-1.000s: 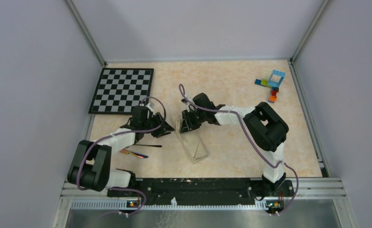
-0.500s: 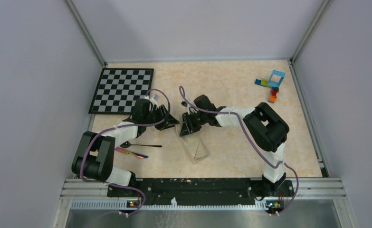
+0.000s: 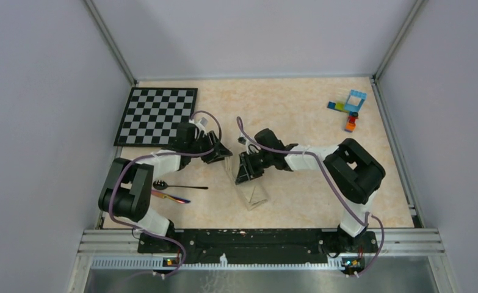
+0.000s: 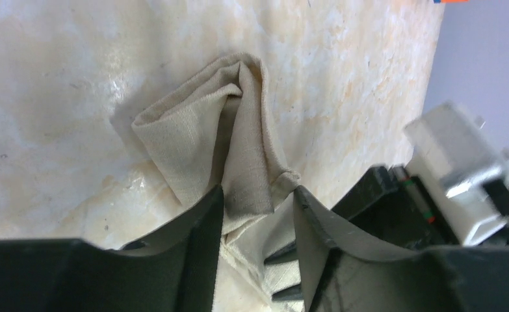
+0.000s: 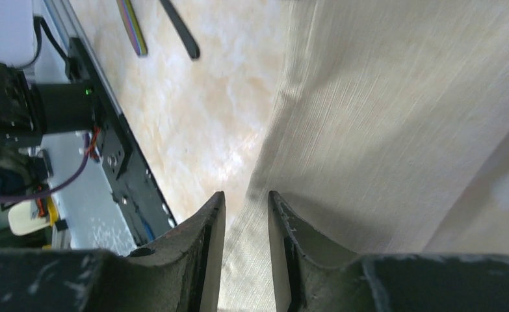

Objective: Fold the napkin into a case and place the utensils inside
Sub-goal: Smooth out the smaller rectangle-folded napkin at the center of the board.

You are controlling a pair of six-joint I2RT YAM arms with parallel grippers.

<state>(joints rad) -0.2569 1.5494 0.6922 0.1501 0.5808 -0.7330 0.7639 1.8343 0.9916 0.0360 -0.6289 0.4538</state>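
The cream napkin (image 3: pixel 249 190) lies folded as a narrow tapered case mid-table, its far end bunched up (image 4: pixel 212 140). At that far end my left gripper (image 3: pixel 224 153) stands open, a fold of the cloth lying loose between its fingers (image 4: pixel 258 190). My right gripper (image 3: pixel 242 175) hovers low over the case's left edge (image 5: pixel 342 104); its jaws (image 5: pixel 246 195) are open by a narrow gap, with cloth showing below. The utensils lie left of the case: a black spoon (image 3: pixel 179 185) and a rainbow-tinted piece (image 3: pixel 171 196), both also in the right wrist view, spoon handle (image 5: pixel 181 29) and rainbow piece (image 5: pixel 133 29).
A black-and-white chequered board (image 3: pixel 157 115) lies at the far left. Small coloured toy bricks (image 3: pixel 350 108) sit at the far right. The black base rail (image 3: pixel 248 235) runs along the near edge. My right arm's wrist (image 4: pixel 459 169) is close beside the left gripper.
My left gripper has shifted slightly toward the far side at the napkin's far end and its jaws have widened. The right gripper has slid toward the near side along the case.
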